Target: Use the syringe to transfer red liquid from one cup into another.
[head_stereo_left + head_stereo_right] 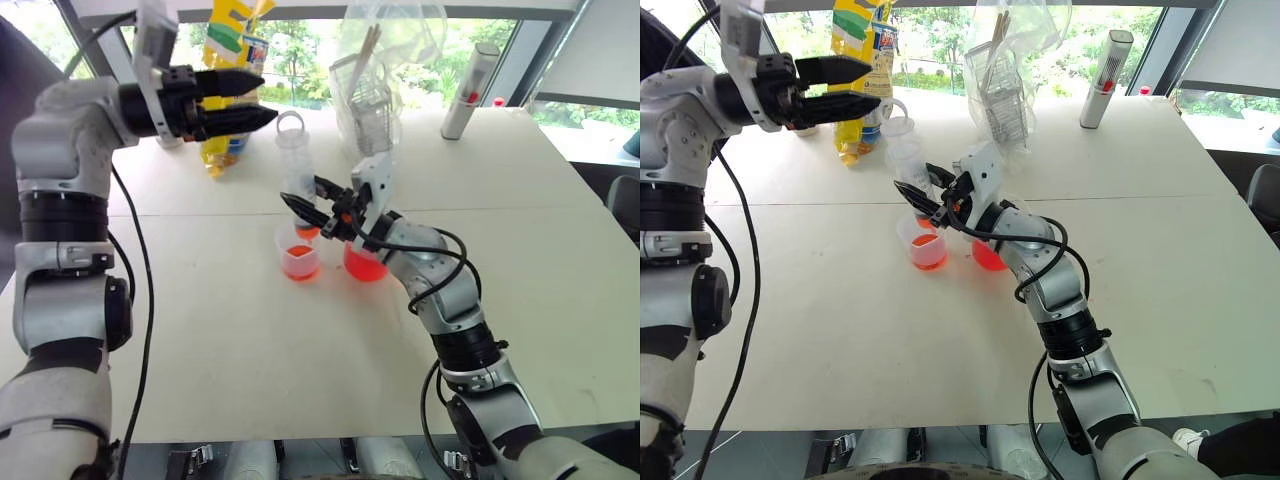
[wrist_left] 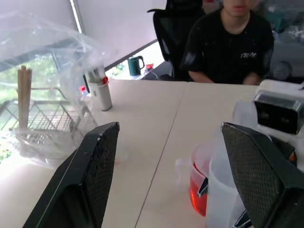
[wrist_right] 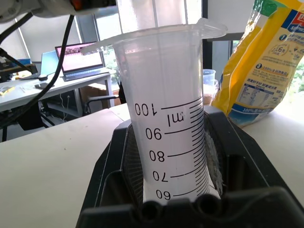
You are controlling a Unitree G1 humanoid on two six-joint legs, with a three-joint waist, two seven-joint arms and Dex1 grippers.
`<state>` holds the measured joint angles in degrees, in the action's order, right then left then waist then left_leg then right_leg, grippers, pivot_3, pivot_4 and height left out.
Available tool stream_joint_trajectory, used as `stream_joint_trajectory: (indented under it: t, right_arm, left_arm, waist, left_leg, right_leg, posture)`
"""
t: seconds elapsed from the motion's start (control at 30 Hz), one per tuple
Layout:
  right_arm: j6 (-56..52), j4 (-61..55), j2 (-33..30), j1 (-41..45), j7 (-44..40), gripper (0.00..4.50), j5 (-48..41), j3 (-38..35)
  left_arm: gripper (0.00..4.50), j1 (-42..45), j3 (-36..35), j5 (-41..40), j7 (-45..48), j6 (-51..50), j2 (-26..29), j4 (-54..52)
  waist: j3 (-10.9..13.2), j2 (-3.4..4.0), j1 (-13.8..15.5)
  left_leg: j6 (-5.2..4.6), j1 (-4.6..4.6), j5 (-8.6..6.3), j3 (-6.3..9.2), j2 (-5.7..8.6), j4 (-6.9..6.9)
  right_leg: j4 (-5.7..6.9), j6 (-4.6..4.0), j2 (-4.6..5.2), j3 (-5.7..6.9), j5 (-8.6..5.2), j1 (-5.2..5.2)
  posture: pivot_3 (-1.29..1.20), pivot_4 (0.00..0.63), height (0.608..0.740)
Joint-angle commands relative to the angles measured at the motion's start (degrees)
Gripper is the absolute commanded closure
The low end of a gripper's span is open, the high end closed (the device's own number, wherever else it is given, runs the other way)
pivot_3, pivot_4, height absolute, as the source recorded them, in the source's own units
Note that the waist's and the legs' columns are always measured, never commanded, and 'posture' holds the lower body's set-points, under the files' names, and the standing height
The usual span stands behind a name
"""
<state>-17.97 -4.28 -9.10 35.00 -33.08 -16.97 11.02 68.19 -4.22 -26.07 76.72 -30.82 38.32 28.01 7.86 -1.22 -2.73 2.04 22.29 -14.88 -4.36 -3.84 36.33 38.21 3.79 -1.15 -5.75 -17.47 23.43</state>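
Two clear plastic cups with red liquid (image 1: 364, 266) stand mid-desk. The large clear syringe (image 1: 298, 170) is clamped upright by the right gripper (image 1: 312, 210), tip over the small tapered cup (image 1: 299, 258); discharge seems underway. The plunger needs pressing by the open, empty left gripper (image 1: 250, 100).

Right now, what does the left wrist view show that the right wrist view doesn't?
Left wrist view: the open left tool faces a seated person, a bagged wire basket, a white cylinder and the beaker holding red liquid.

Right wrist view: the right tool is clamped on the syringe, its printed scale close up, with a yellow bag and a laptop behind.

Both: the white table.
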Motion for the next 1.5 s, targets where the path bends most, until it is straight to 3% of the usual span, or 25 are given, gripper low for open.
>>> stream_joint_trajectory:
  t: [0.03, 0.3, 0.63, 0.7, 0.87, 0.9, 1.5]
  right_arm:
    - [1.6, -1.43, 0.72, 0.66, -0.18, 3.12, 0.27, -0.27]
    - [1.55, -1.07, 0.67, 0.66, -0.89, 3.12, 0.94, -0.23]
    - [1.46, -0.71, 0.73, 0.79, -1.45, 3.12, 1.4, -0.05]
    - [1.44, -0.66, 0.71, 0.83, -1.51, 3.12, 1.45, -0.01]
    - [1.12, -1.09, 0.68, 0.64, -1.55, 3.12, 1.61, 0.14]
    - [1.07, -1.13, 0.74, 0.61, -1.53, 3.12, 1.71, 0.17]
    - [-4.74, -6.17, 2.84, 4.23, -0.67, 3.12, -1.44, -1.44]
  left_arm:
    - [1.02, 3.01, -2.11, -2.42, 1.65, -1.14, 0.43, 0.91]
    - [1.02, 0.01, 0.79, -3.93, 6.09, -5.83, 1.71, -4.72]
    - [1.02, -3.12, 2.06, -2.05, 4.14, -4.2, 0.92, -5.63]
    - [1.76, -3.21, 2.02, -2.43, 3.89, -4.35, 0.39, -5.79]
    - [4.23, -3.24, 1.96, -3.08, 3.62, -5.02, -0.79, -6.47]
    - [4.41, -3.41, 2.04, -3.18, 3.7, -5.23, -0.96, -6.79]
    - [4.41, -7.63, 6.06, 0.2, 5.9, -2.83, 0.09, -10.78]
  waist:
    - [0.0, 0.0, -0.04]
    - [0.0, 0.0, -0.12]
    - [0.0, 0.0, -0.36]
    - [0.0, 0.0, -0.4]
    - [0.0, 0.0, -0.52]
    - [0.0, 0.0, -0.64]
    - [0.0, 0.0, -1.25]
  left_leg:
    - [0.0, 0.0, 0.0, 0.0, 0.0, 0.0]
    - [0.0, 0.0, 0.0, 0.01, 0.0, -0.01]
    - [0.01, 0.0, 0.0, 0.01, -0.01, 0.0]
    - [0.01, 0.0, 0.0, 0.01, -0.01, 0.0]
    - [0.01, 0.0, 0.0, 0.01, -0.01, 0.0]
    - [0.01, 0.0, 0.0, 0.01, 0.0, 0.0]
    - [0.01, 0.0, 0.01, 0.02, -0.01, -0.01]
  right_leg:
    - [0.0, 0.0, 0.0, 0.0, 0.0, 0.0]
    - [0.0, 0.0, 0.0, -0.01, 0.0, 0.0]
    - [0.02, 0.0, 0.01, -0.01, 0.0, 0.0]
    - [0.01, 0.0, 0.01, -0.01, 0.0, 0.0]
    - [0.02, 0.0, 0.01, -0.01, 0.0, 0.0]
    - [0.02, 0.0, 0.01, -0.01, 0.0, 0.0]
    - [0.01, 0.0, 0.01, -0.01, 0.0, 0.0]
  posture:
    - [0.0, 0.15, 0.739]
    - [0.0, 0.15, 0.739]
    - [0.0, 0.15, 0.739]
    - [0.0, 0.15, 0.739]
    - [0.0, 0.15, 0.739]
    - [0.0, 0.15, 0.739]
    - [0.0, 0.15, 0.739]
